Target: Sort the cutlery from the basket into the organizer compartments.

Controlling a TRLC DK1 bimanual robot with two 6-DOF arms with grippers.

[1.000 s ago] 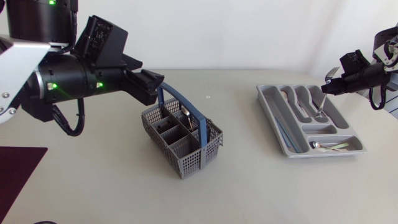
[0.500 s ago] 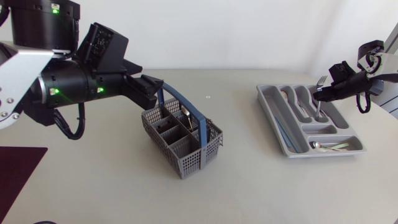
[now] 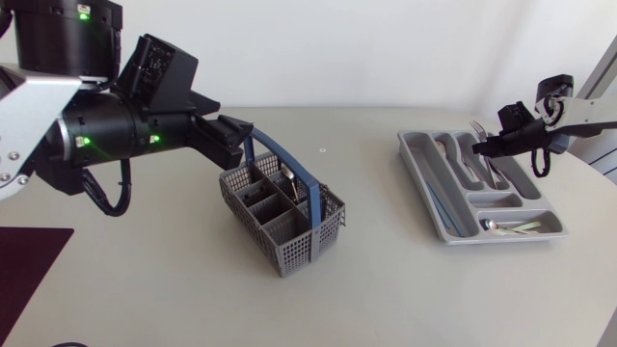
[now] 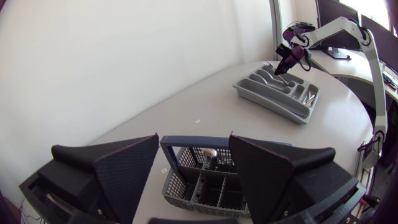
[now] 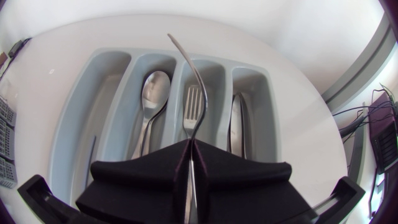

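Right gripper (image 5: 191,149): fingers pressed together on the handle of a fork (image 5: 194,81), which is seen edge-on and sticks out ahead of the fingertips.

- Directly under it is the grey organizer (image 5: 99,93). The held fork hangs above the long compartment that has a second fork (image 5: 190,106) lying in it.
- The compartment on one side holds a spoon (image 5: 153,90). The one on the other side holds a knife (image 5: 238,121).
- The head view shows the held fork tilted, tines uppermost, clear of the tray.

Left gripper (image 4: 194,165): fingers spread wide, holding nothing.

- It hovers over the grey basket (image 4: 208,183), well apart from the organizer across the surface (image 3: 386,280).
- The basket's blue handle (image 4: 186,142) lies beyond the open fingers. I cannot tell whether they touch it.
- One metal piece (image 4: 210,152) rests in a far cell of the basket.
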